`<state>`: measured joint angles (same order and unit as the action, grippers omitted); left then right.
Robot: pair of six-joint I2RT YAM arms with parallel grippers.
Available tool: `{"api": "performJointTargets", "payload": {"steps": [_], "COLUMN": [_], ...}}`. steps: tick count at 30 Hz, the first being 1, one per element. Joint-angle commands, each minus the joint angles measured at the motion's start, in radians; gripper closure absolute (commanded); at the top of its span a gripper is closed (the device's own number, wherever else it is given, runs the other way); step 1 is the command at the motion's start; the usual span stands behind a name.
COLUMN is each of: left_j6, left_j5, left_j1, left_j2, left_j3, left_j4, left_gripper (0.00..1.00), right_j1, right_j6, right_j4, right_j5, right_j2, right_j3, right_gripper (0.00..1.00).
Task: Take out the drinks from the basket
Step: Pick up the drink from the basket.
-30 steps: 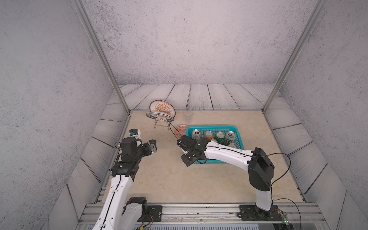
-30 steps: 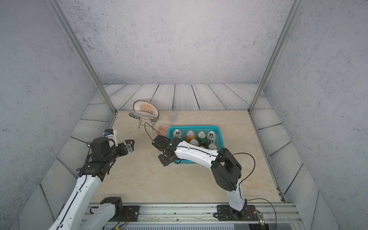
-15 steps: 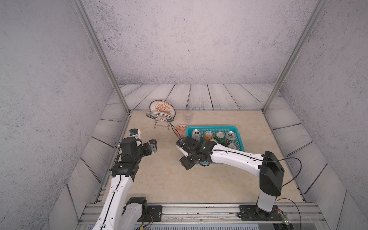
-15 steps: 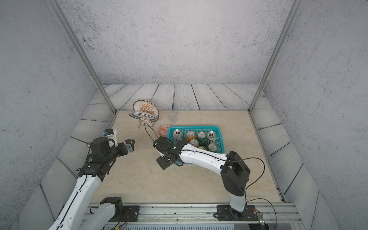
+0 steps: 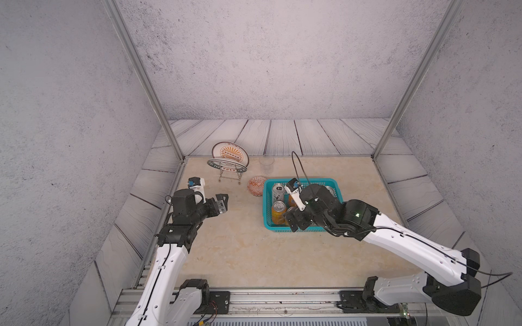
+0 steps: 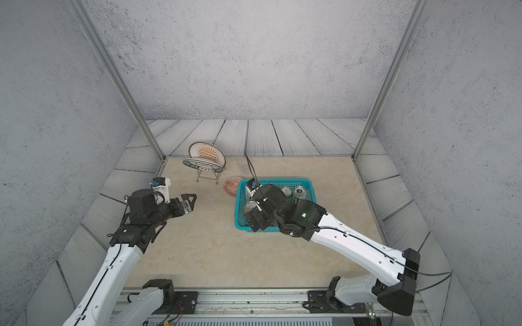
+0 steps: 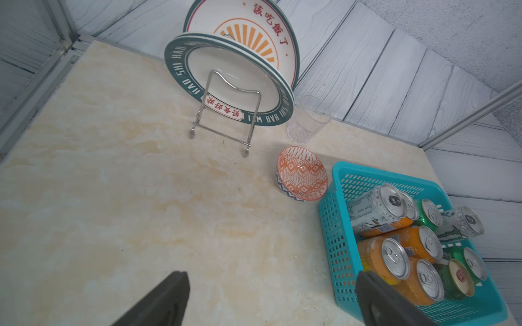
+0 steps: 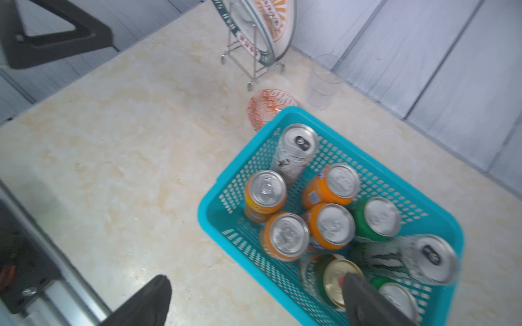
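Note:
The turquoise basket (image 5: pixel 265 207) (image 6: pixel 282 179) (image 8: pixel 214 197) (image 7: pixel 336 234) stands right of the table's middle with the drinks inside. These are several orange cans (image 8: pixel 285 235), green cans (image 8: pixel 377 217) and two silver-white cans (image 8: pixel 296 146). My right gripper (image 5: pixel 294 222) (image 6: pixel 255 223) (image 8: pixel 255 282) hangs open above the basket's near left corner. One finger is over the bare table, the other over a gold-topped green can (image 8: pixel 337 278); it holds nothing. My left gripper (image 5: pixel 222 202) (image 6: pixel 188 201) (image 7: pixel 272 278) is open and empty above the table's left side.
An orange-patterned bowl (image 5: pixel 257 186) touches the basket's far left corner. A clear plastic cup (image 5: pixel 267 165) stands behind it. A wire rack with two plates (image 5: pixel 228 162) is at the back left. Wall panels and metal posts ring the marble table (image 5: pixel 240 248).
My right gripper went from shut to open and moved right, from the table left of the basket to above its near left corner. The left arm has moved slightly up and to the right.

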<state>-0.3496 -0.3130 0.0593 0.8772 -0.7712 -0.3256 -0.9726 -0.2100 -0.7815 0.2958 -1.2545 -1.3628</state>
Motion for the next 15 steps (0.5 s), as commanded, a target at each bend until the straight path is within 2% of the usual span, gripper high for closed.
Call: {"api": "performJointTargets", "payload": {"steps": [1,3,9,15], "left_j6": [-0.009,-0.005,0.006,0.047], "left_j5": [0.014,0.034,0.105,0.142], "left_j1": [0.051,0.099,0.278,0.394], "left_j2": [0.017,0.038,0.154,0.295], "left_j3": [-0.037,-0.057,-0.143,-0.266], "left_j4": [-0.019,-0.02,-0.01,-0.025], "left_gripper": [0.01,0.01,0.01,0.01], "right_j1": [0.117,0.223,0.49,0.743], "right_j6": [0.048,0.06,0.078,0.005], "right_j4": [-0.067,-0.062,0.02,0.106], "right_j5": [0.03,-0.02,-0.06,-0.162], "right_j2": [0.079,0.121,0.221,0.26], "right_j3": [0.028,0.051,0.152,0.278], "right_gripper": [0.01,0.01,0.0,0.0]}}
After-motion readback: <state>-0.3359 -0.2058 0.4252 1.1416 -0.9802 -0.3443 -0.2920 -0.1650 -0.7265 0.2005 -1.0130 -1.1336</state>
